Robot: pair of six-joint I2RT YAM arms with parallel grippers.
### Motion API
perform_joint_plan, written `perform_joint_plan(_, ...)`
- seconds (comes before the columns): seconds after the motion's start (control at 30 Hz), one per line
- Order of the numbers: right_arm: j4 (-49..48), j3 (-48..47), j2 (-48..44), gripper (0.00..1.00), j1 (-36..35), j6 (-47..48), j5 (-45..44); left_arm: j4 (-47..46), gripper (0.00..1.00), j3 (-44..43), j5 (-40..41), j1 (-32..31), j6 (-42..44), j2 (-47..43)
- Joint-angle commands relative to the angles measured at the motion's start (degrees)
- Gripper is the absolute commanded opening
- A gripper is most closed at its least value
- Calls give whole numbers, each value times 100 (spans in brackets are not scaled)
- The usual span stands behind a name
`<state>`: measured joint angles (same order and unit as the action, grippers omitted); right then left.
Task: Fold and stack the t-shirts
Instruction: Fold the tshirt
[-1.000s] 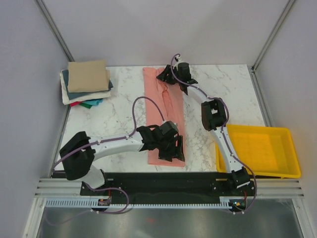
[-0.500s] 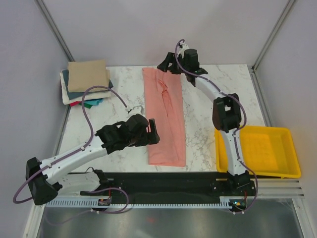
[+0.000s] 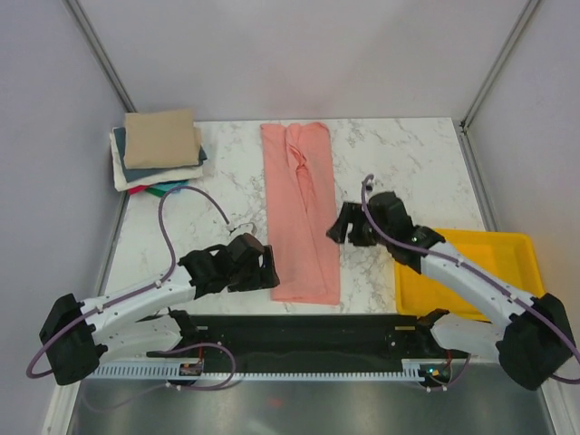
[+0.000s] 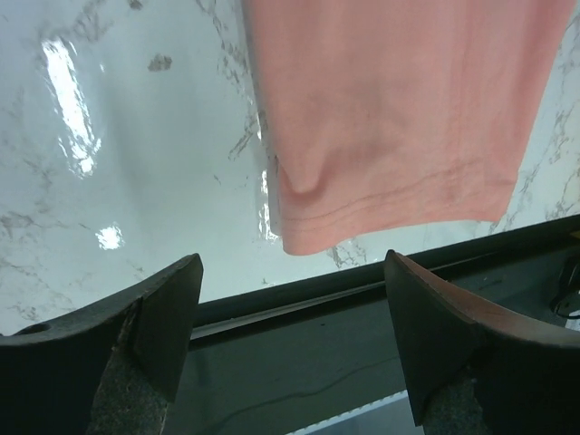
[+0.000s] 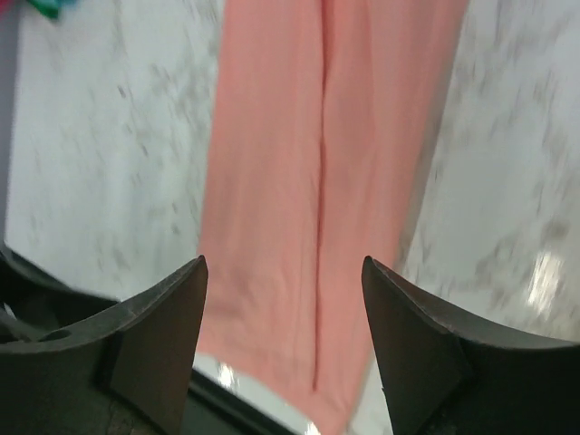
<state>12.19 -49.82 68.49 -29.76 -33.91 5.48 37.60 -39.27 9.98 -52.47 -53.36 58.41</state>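
The salmon-pink t-shirt [image 3: 301,208] lies folded into a long narrow strip down the middle of the marble table; it also shows in the left wrist view [image 4: 399,109] and the right wrist view [image 5: 317,181]. A stack of folded t-shirts [image 3: 161,149], tan on top with white, teal, green and red below, sits at the back left. My left gripper [image 3: 272,272] is open and empty, just left of the strip's near end. My right gripper [image 3: 340,227] is open and empty, just right of the strip's middle.
A yellow plastic tray [image 3: 521,308] stands at the front right, partly under my right arm. The black rail [image 3: 299,331] runs along the table's near edge. Grey walls close in the table on three sides.
My right arm has swung from the strip's far end back to its right side near the middle. My left arm has let go of the near end and now sits beside it.
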Motion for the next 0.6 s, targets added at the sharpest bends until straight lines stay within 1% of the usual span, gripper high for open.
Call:
perform_joint_plan(0.0, 838, 1297, -1165, 75, -556, -1124, -380, -771, 87, 445, -487, 17, -358, -50)
perform_joint_plan(0.03, 960, 1752, -1441, 72, -775, -1318, -389, -938, 86, 524, -610, 9, -402, -23)
perform_joint_plan(0.07, 1013, 1939, -1679, 70, -873, -1503, -381, -1026, 86, 691, -663, 8, -455, 3)
perform_joint_plan(0.1, 1066, 2098, -2107, 69, -961, -1774, -381, -1105, 86, 771, -716, 8, -525, 3)
perform_joint_plan(0.13, 1110, 2395, -2268, 67, -1136, -1933, -381, -1332, 86, 937, -795, 8, -543, 12)
perform_joint_plan(0.2, 971, 2661, -2480, 63, -1312, -2206, -337, -1536, 86, 1078, -848, 9, -613, 21)
perform_joint_plan(0.23, 909, 2853, -2446, 63, -1470, -2260, -302, -1606, 86, 1166, -840, 8, -631, 65)
perform_joint_plan(0.37, 514, 3127, -2130, 62, -1866, -2436, -336, -1940, 85, 1228, -883, 0, -684, 292)
perform_joint_plan(0.43, 250, 3215, -1963, 61, -1981, -2506, -380, -1959, 84, 1202, -866, 0, -684, 390)
perform_joint_plan(0.57, 153, 3216, -1637, 60, -2095, -2498, -486, -1968, 84, 1132, -761, 8, -632, 496)
